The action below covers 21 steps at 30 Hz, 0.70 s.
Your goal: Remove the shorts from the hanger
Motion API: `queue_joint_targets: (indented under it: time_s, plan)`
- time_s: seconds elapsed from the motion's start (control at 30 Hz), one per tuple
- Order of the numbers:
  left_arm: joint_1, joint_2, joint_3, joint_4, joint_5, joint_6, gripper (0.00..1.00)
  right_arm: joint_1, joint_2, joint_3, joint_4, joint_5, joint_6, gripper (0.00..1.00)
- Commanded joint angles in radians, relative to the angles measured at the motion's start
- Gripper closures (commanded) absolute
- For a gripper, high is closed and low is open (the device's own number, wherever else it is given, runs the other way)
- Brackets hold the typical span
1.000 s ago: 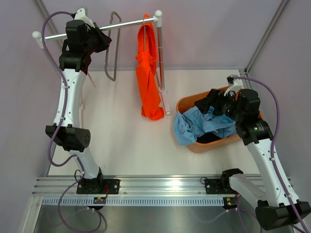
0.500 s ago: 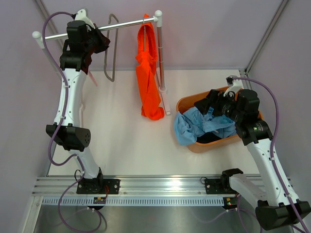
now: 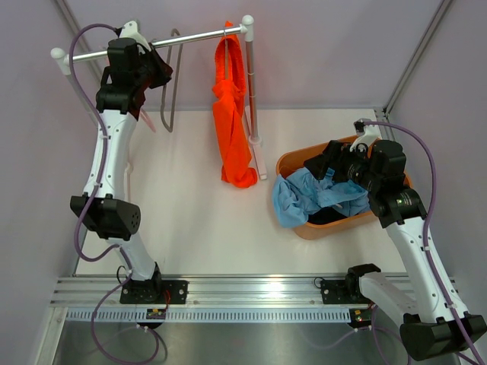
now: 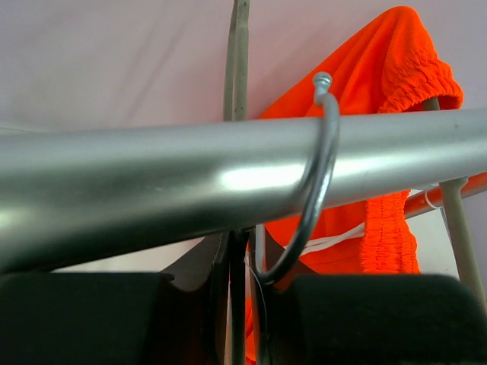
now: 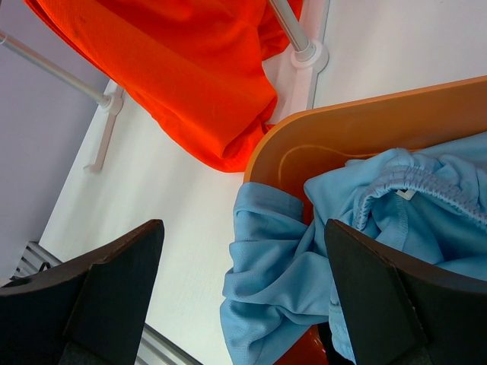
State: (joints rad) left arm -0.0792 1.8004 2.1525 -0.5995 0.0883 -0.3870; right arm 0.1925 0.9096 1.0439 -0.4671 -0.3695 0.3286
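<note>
Bright orange shorts (image 3: 232, 129) hang from the silver rail (image 3: 190, 38) near its right post; they also show in the left wrist view (image 4: 380, 84) and the right wrist view (image 5: 190, 68). My left gripper (image 3: 156, 67) is up at the rail, shut on the neck of a bare grey hanger (image 3: 172, 84), whose hook (image 4: 323, 152) is over the rail (image 4: 152, 182). Light blue shorts (image 3: 312, 196) spill over the rim of the orange basket (image 3: 293, 161), with dark navy shorts (image 3: 329, 217) beneath them. My right gripper (image 3: 335, 161) is open and empty above the light blue shorts (image 5: 304, 258).
The rack's right post (image 3: 251, 91) stands between the orange shorts and the basket, its foot (image 5: 308, 55) on the white table. The rack's left end (image 3: 59, 55) is by the left wall. A metal rail (image 3: 251, 293) carries both arm bases at the near edge.
My left gripper has shifted slightly at the rail, and the grey hanger's lower part has swung a little to the left. The right arm and the shorts have not moved.
</note>
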Motion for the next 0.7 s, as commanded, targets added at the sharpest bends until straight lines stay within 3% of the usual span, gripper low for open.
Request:
queue_joint_targets:
  time_s: [0.0, 0.67]
  plan:
    - [-0.002, -0.055, -0.002, 0.04, -0.024, 0.025, 0.83, 0.007, -0.014, 0.001, 0.028, -0.025, 0.0, 0.05]
    - [-0.019, -0.282, -0.129, 0.06, -0.067, 0.057, 0.65, 0.007, -0.011, 0.008, 0.012, -0.005, -0.013, 0.05]
